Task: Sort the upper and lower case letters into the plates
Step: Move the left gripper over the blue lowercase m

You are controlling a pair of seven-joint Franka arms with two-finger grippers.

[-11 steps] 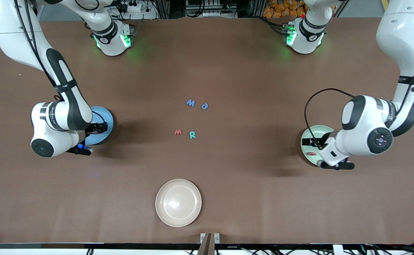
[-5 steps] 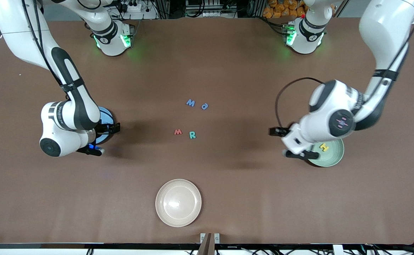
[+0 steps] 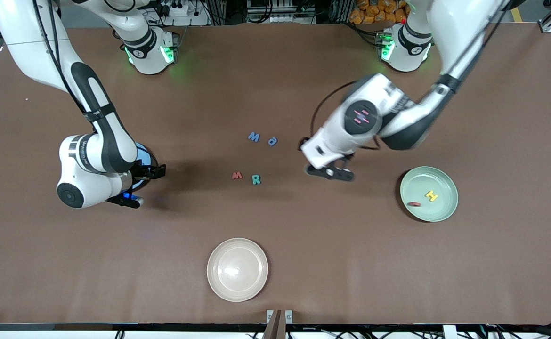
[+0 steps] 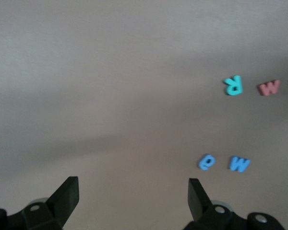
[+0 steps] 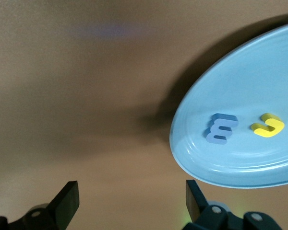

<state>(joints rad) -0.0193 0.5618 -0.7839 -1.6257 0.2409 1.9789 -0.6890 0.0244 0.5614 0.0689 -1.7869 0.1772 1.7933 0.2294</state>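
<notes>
Four letters lie mid-table: a blue W (image 3: 254,137) (image 4: 239,164), a blue small letter (image 3: 272,141) (image 4: 206,162), a red w (image 3: 237,175) (image 4: 269,87) and a teal R (image 3: 256,179) (image 4: 233,85). The mint green plate (image 3: 445,183) holds a yellow H (image 3: 431,196) and a red letter (image 3: 414,204). The sky blue plate (image 3: 144,155) (image 5: 278,72), mostly hidden by the right arm, holds a blue letter (image 5: 221,128) and a yellow letter (image 5: 268,125). My left gripper (image 3: 304,145) (image 4: 133,194) hangs open and empty over bare table beside the loose letters. My right gripper (image 3: 158,170) (image 5: 132,199) is open and empty just past the blue plate's rim.
A cream-beige plate (image 3: 237,287) sits empty near the front edge of the table. The brown tabletop (image 3: 351,263) runs bare between the plates and the cluster of letters. Both arm bases stand along the back edge.
The left arm swung away from the mint plate toward the middle letters, uncovering the plate with its H and red letter. The right gripper edged off the blue plate toward the middle.
</notes>
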